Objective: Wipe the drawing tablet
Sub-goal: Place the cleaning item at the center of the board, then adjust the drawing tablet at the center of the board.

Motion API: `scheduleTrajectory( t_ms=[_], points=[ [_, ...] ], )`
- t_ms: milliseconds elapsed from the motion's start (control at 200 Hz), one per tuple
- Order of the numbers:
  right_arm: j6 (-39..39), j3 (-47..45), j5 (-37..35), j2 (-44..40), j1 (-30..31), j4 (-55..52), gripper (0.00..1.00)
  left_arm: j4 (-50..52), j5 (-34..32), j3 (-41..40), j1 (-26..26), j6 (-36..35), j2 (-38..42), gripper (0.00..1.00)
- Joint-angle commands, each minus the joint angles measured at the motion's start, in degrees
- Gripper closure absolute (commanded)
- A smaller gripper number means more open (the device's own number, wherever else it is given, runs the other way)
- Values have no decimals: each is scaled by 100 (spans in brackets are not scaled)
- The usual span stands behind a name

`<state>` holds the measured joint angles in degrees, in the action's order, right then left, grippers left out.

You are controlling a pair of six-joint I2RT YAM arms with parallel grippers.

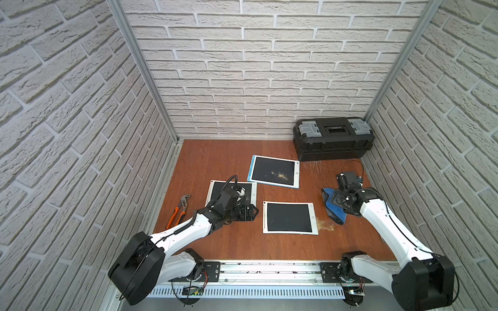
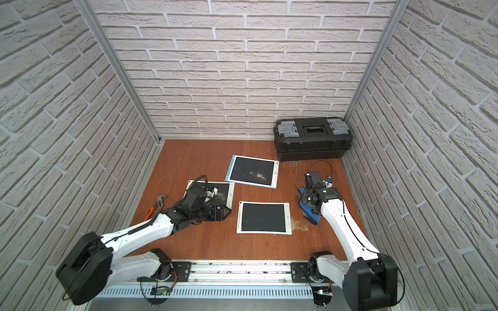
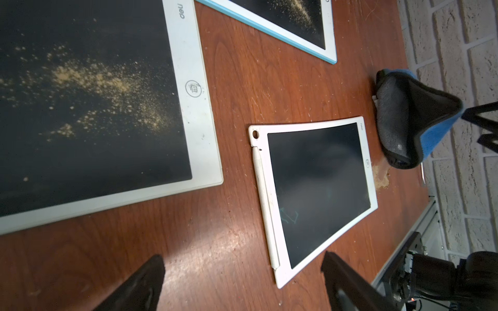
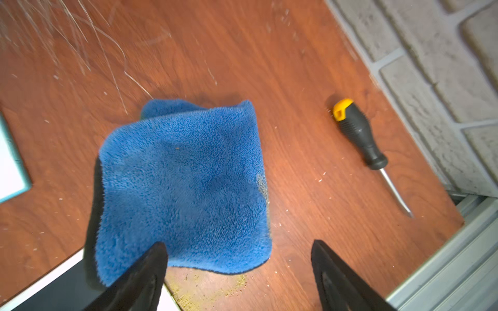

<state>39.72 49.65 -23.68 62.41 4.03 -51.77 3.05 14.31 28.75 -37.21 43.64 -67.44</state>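
Note:
Three drawing tablets lie on the wooden table. The blue-edged one at the back and the white one on the left carry yellow dust. The near white tablet has a dark, dust-free screen. My left gripper hovers open and empty between the left tablet and the near one. A blue cloth sits bunched up on the table to the right of the near tablet. My right gripper stands open just above its edge, with one fingertip over the cloth.
A black toolbox stands in the back right corner. Orange-handled pliers lie by the left wall. A screwdriver lies near the right wall. Swept dust sits on the table beside the near tablet. Brick walls close three sides.

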Motion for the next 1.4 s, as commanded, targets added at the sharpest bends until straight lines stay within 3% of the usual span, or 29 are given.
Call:
scheduleTrajectory(
  t_ms=[0,210,255,365,445,865,1395],
  points=[
    [-19,141,-404,-260,44,-359,17,-129,-68,2,39,1,-49,6],
    [-79,139,-167,-257,38,-273,24,-96,-59,-35,34,13,12,7],
    [-404,29,511,-268,45,97,28,-81,-74,-49,34,13,45,6],
    [-1087,-637,3270,-405,73,1599,33,-66,-103,-80,47,-4,82,6],
    [-1128,-819,4068,-230,199,1999,33,-98,-73,-111,81,-4,40,6],
    [-1309,-1393,3722,181,282,1848,31,-1150,987,-422,347,379,-601,6],
    [-1110,-1708,3678,1268,262,2747,30,-1511,1017,-379,47,500,-1405,8]
  ],
)
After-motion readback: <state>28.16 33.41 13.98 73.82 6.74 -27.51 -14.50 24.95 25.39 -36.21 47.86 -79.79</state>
